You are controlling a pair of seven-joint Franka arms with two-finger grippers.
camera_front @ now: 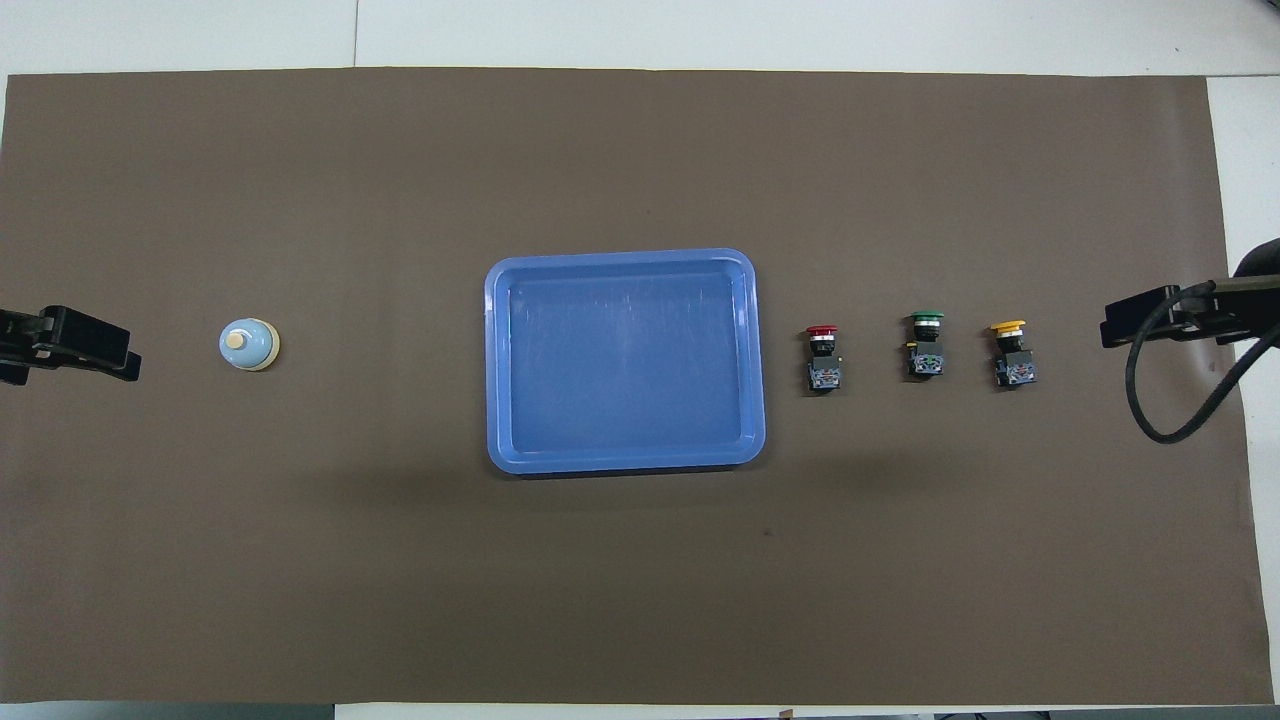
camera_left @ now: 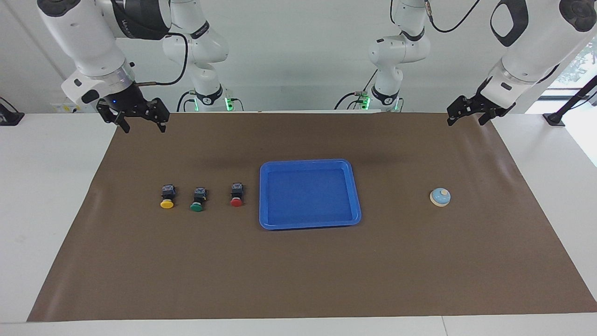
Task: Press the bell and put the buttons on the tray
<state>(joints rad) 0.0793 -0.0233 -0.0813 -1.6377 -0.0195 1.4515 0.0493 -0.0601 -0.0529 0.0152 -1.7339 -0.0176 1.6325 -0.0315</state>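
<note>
Both grippers hang up in the air, fingers spread wide and holding nothing: the left gripper (camera_left: pixel 464 115) over the brown mat's (camera_left: pixel 298 280) end, the right gripper (camera_left: pixel 138 120) likewise. Between them sit the buttons (camera_left: pixel 199 197), empty tray (camera_left: pixel 265 196) and bell (camera_left: pixel 440 197) in a row.

Left pincer (camera_left: pixel 468 115) and right pincer (camera_left: pixel 140 120) both raised, jaws open.
</note>
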